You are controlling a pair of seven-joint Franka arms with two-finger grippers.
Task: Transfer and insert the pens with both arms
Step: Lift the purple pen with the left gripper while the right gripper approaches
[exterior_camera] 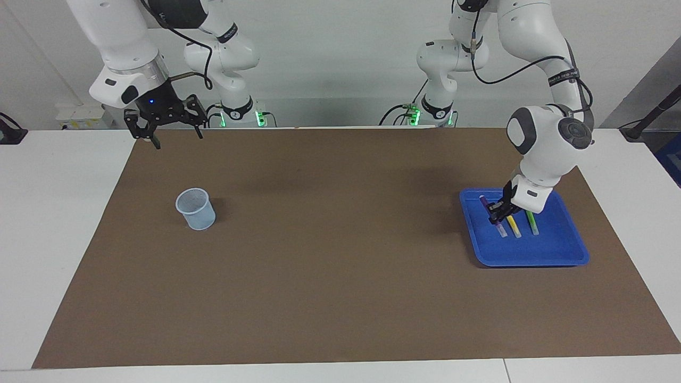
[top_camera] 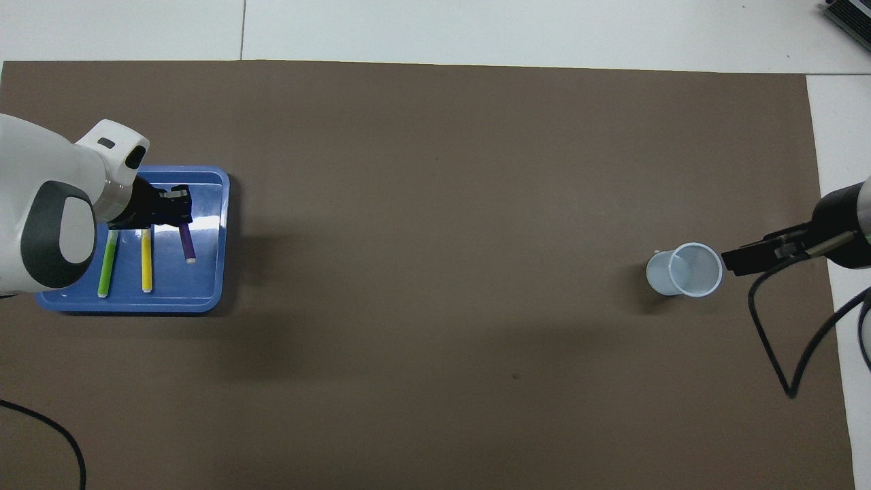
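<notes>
Your tally: cup (exterior_camera: 196, 208) empty, yellow pen (exterior_camera: 514, 226) and green pen (exterior_camera: 532, 223) lying beside your left gripper (exterior_camera: 498, 211), which pinches the purple pen (exterior_camera: 493, 216) over the blue tray (exterior_camera: 532, 254); right gripper (exterior_camera: 171, 133) waits wide open.

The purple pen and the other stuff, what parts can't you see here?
- Purple pen: overhead view, its held end is hidden under the left gripper.
- Green pen: facing view, its top is hidden by the left arm.
- Cup: facing view, its inner bottom is hidden by its near side.

High opposing views, shared table (exterior_camera: 340, 367)
</notes>
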